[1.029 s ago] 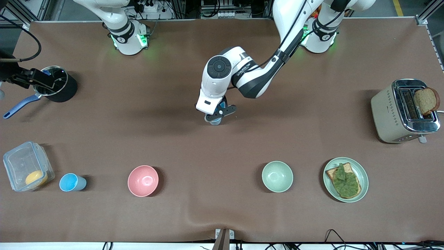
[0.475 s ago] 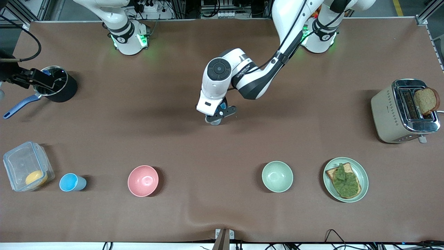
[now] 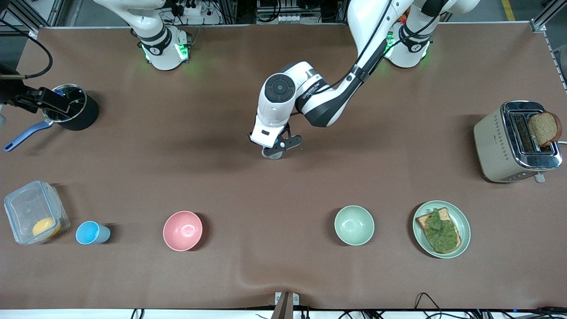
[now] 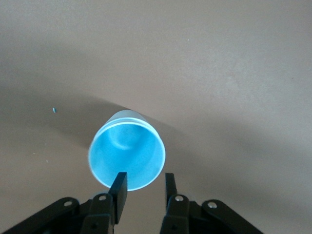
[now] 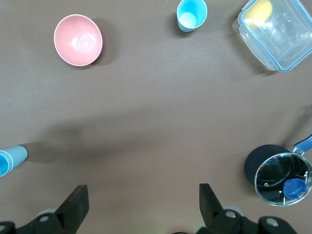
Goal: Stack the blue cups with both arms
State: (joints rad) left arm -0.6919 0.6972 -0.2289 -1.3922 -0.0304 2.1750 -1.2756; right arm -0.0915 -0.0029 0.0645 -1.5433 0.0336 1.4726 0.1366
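A smooth, tapered blue cup (image 4: 127,155) stands mid-tabletop (image 3: 398,274); the left gripper (image 4: 145,187) is released over its rim. Another cup (image 3: 91,232) sits at eight o'clock beside a clear plastic box (image 3: 26,208) holding something yellow. The right gripper (image 5: 143,202) hovers open over the lidded saucepan (image 3: 71,106).

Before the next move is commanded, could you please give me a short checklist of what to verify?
1. Left pincer open, one finger on each side of the middle cup's wall: ok.
2. Both left fingers free of that wall: cannot tell.
3. Middle cup upright on the table: ok.
4. Second cup upright beside the box: ok.
5. Right pincer open, waiting over the pot: ok.
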